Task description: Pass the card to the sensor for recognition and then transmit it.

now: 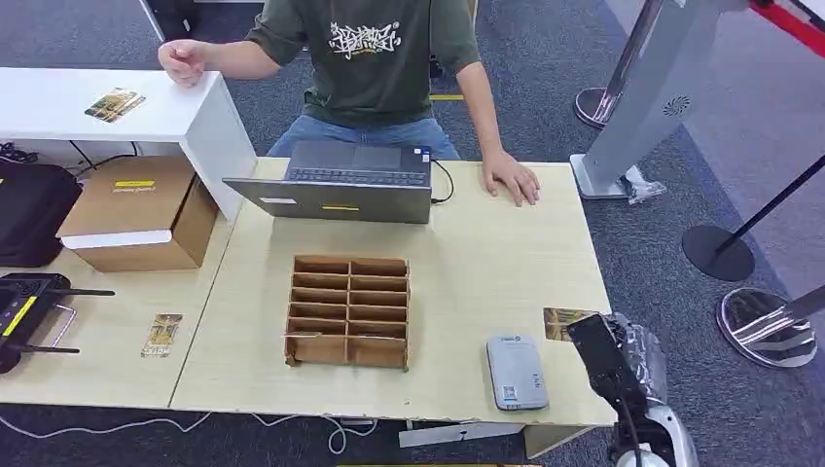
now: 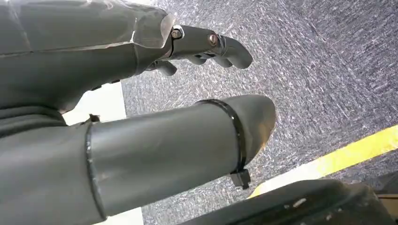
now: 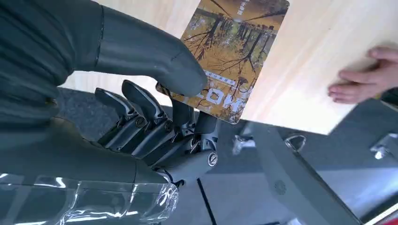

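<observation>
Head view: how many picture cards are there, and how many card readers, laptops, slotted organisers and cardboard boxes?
Picture cards: 3 – one on the white shelf, one on the left table, one pinched by the right hand at the table's right edge
Card reader: 1
Laptop: 1
Slotted organiser: 1
Cardboard box: 1
Total: 7

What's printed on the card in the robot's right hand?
Dark bare trees on a golden-yellow card, pale lettering below; clearest in the right wrist view.

office-like test space: carpet (image 1: 545, 58), laptop (image 1: 340, 182), stanchions (image 1: 720, 248).
</observation>
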